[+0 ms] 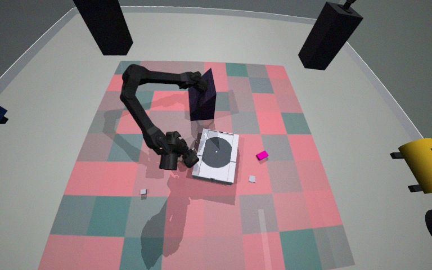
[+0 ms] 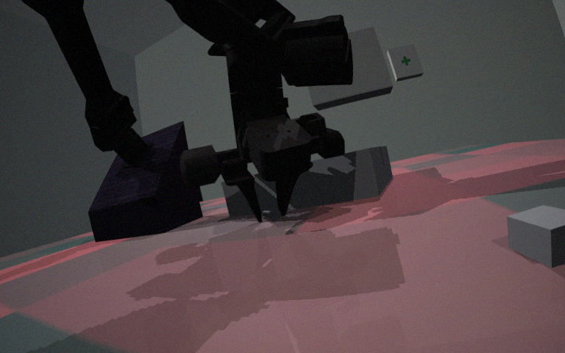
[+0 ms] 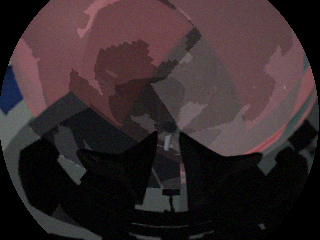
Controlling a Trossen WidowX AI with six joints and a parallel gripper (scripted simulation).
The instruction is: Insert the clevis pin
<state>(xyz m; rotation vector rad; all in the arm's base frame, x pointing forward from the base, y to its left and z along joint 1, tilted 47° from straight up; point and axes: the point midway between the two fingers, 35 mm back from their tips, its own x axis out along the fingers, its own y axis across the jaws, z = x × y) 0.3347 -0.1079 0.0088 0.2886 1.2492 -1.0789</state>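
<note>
The steel tray (image 1: 211,176) (image 2: 366,174) (image 3: 100,132) stands on the table. The dark grey disc (image 1: 216,160) lies flat inside it, and a small bright dot shows at its middle. The pin (image 3: 167,142) is beside the tray's long side, low at the table; its pale shank and a dark round end show in the wrist view. Whether it stands or lies is hard to tell. My gripper (image 2: 272,218) (image 3: 168,135) points down close to the table, with its fingers on either side of the pin. The fingers are partly closed, and a gap shows between them. In the top view the arm hides the fingertips and pin.
A dark purple block (image 1: 202,104) (image 2: 146,187) stands beyond one end of the tray, under the arm's base. A magenta block (image 1: 262,155) and a grey cube (image 1: 252,179) lie on the tray's far side. Another grey cube (image 1: 143,191) lies off to the arm's side.
</note>
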